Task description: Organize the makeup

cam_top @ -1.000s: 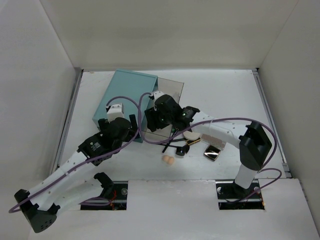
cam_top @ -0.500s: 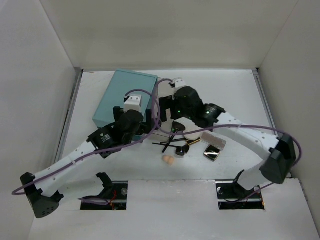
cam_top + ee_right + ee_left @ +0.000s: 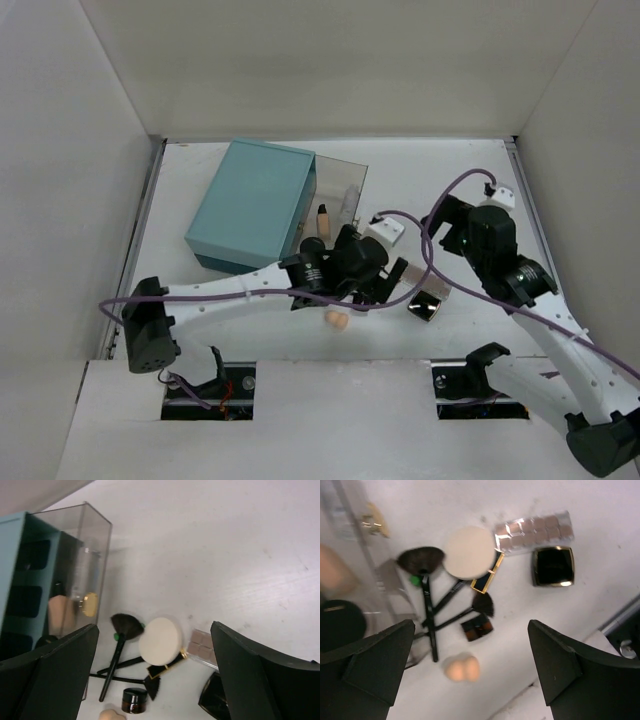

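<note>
The makeup lies loose on the white table: a round white puff (image 3: 469,552), a pinkish palette (image 3: 535,530), a black square compact (image 3: 552,566), crossed black-handled brushes (image 3: 422,580), a small dark jar (image 3: 477,626) and a peach sponge (image 3: 461,667). My left gripper (image 3: 471,645) hangs open above the pile, holding nothing, and hides most of it in the top view (image 3: 378,285). My right gripper (image 3: 154,630) is open and empty, raised to the right of the pile (image 3: 448,228). A beige bottle (image 3: 57,612) lies inside the clear organizer (image 3: 85,555).
The large teal box (image 3: 255,205) sits at the back left with the clear organizer (image 3: 338,190) against its right side. White walls enclose the table on three sides. The front table edge runs just below the sponge (image 3: 337,319).
My right arm has pulled back from the organizer to the right, and its jaws have opened. My left arm has swung from beside the teal box to above the makeup pile.
</note>
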{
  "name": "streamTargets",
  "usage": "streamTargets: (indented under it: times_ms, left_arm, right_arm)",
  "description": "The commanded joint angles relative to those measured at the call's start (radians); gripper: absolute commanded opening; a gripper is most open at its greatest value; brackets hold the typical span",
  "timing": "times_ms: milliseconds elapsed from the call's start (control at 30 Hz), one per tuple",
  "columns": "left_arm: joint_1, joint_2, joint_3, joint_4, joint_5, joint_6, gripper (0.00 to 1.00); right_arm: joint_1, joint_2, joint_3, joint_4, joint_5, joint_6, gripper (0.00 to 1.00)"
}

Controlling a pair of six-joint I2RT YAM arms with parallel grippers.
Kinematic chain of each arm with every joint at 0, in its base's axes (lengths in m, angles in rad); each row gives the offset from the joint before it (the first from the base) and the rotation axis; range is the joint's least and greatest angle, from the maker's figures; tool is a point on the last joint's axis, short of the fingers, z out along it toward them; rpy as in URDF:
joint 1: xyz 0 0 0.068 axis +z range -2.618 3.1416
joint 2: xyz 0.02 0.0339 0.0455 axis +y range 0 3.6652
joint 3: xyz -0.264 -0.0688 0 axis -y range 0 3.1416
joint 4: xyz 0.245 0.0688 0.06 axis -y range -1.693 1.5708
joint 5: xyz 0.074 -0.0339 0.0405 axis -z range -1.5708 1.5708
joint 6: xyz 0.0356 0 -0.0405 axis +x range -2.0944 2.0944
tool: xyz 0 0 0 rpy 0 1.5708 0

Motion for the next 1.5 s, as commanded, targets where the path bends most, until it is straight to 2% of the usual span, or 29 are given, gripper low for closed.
streamTargets:
  times_ms: [0, 100, 200, 333, 533, 867, 1000, 1167, 1300, 1367, 1467]
  left_arm:
    - [-0.012, 0.064, 0.053, 0.028, 0.127, -0.022, 1.0]
    - [0.006, 0.131, 0.061, 0.029, 0.238, -0.046, 0.99]
    - [0.028, 0.209, 0.066, 0.002, 0.32, -0.103, 0.91]
    - [0.043, 0.285, 0.058, -0.032, 0.215, -0.143, 0.9]
    - [0.034, 0.459, 0.175, -0.19, 0.026, -0.223, 0.87]
    - [0.033, 0.466, 0.138, -0.213, 0.059, -0.31, 0.77]
    - [0.026, 0.47, 0.136, -0.212, 0.07, -0.312, 0.56]
    - [0.019, 0.446, 0.127, -0.221, 0.07, -0.309, 0.39]
    - [0.008, 0.411, 0.126, -0.218, 0.06, -0.294, 0.18]
    - [0.003, 0.386, 0.129, -0.209, 0.055, -0.266, 0.13]
    - [-0.009, 0.346, 0.146, -0.197, 0.055, -0.203, 0.11]
  right_arm:
    - [-0.049, -0.071, -0.05, -0.027, 0.008, 0.068, 1.0]
    - [-0.089, -0.12, -0.084, -0.031, 0.001, 0.07, 1.0]
    - [-0.103, -0.141, -0.097, -0.039, -0.013, 0.07, 1.0]
    - [-0.103, -0.154, -0.117, -0.039, -0.016, 0.071, 1.0]
    - [-0.105, -0.155, -0.134, -0.039, -0.016, 0.08, 1.0]
    - [-0.105, -0.154, -0.157, -0.042, -0.005, 0.08, 1.0]
    - [-0.105, -0.151, -0.165, -0.042, -0.005, 0.087, 1.0]
    - [-0.106, -0.163, -0.17, -0.044, -0.005, 0.087, 1.0]
    - [-0.106, -0.167, -0.182, -0.044, -0.005, 0.091, 1.0]
    - [-0.106, -0.17, -0.183, -0.044, -0.005, 0.091, 1.0]
    - [-0.106, -0.171, -0.179, -0.042, -0.005, 0.085, 1.0]
